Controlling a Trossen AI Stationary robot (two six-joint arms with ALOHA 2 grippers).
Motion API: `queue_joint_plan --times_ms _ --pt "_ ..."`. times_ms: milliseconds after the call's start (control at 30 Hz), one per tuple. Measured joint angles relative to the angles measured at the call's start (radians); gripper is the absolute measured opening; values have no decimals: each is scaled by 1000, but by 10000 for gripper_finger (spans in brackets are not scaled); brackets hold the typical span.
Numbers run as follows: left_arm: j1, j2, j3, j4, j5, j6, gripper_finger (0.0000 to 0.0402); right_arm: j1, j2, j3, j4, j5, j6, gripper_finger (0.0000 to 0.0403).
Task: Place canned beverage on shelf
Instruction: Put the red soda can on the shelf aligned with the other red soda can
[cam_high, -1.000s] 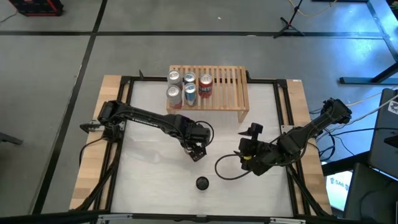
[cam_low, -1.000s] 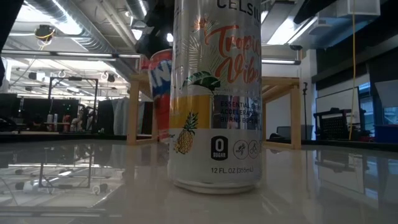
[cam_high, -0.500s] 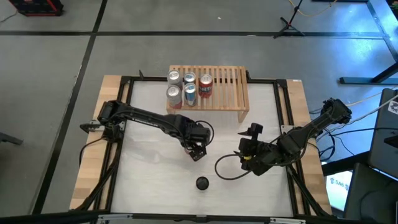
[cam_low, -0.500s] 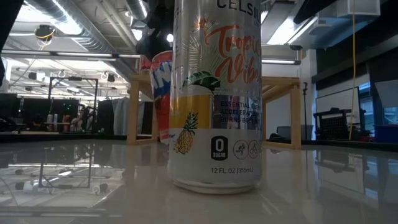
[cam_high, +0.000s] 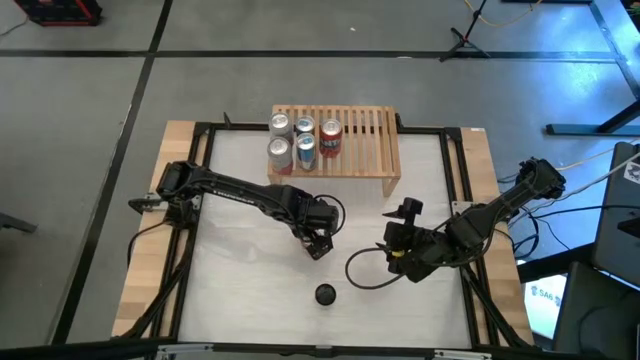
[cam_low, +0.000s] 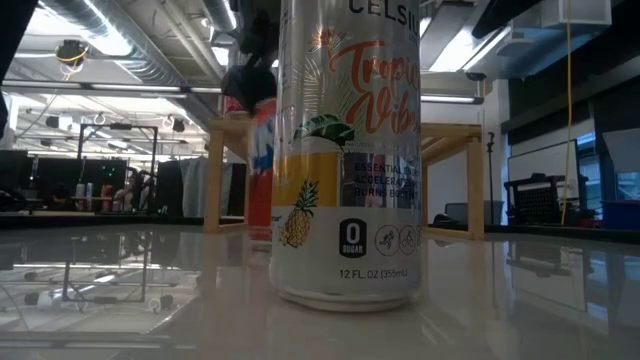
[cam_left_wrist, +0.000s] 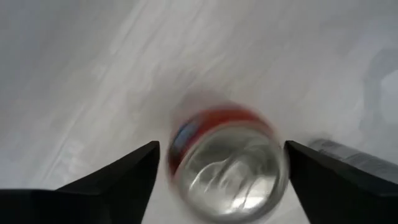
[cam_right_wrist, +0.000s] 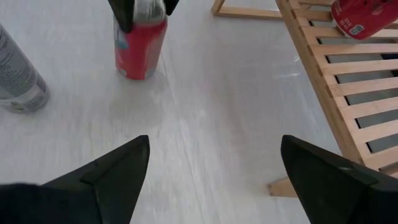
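Canned beverage (cam_right_wrist: 140, 55): a red can, standing upright on the table (cam_right_wrist: 205, 124), well short of the shelf (cam_right_wrist: 323, 74) and not yet on it.

Right wrist view: we note the left gripper (cam_right_wrist: 144, 12) over the can's top, one finger down each side of the rim. The right gripper (cam_right_wrist: 214, 140) is spread wide and holds nothing. It waits clear of the can. A silver can (cam_right_wrist: 18, 74) stands beside the red one.

Left wrist view: the can sits between the two dark fingers. A strip of table shows between one finger and the can wall, while the other finger looks level with the opposite wall. We judge the jaws parted and not clamped. The can is blurred here, so contact cannot be confirmed.

High view: five cans (cam_high: 303, 140) fill the shelf's left portion. The slats to their right are bare.

Low view: the silver can fills the foreground, with the red can partly hidden behind it under the gripper.

Hazards, in our judgement: the can sits off-centre between the fingers, so closing could push or topple this tall, narrow can. A loose grip could let it slip during the lift. A careless approach could knock the stocked cans. A base set across a slat gap could leave it rocking.
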Motion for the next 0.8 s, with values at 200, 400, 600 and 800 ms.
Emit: queue_joint_plan --times_ms 200,400,600,800 --pt "4 -5 0 1 19 -2 378 0 0 0 0 0 0 351" --pt "-17 -85 8 0 25 -35 384 0 0 0 4 -1 0 351" --pt "-112 -256 10 -38 -97 6 384 0 0 0 92 -38 1 351" --pt "-243 -422 -35 -76 -251 74 384 0 0 0 216 -53 -77 351"
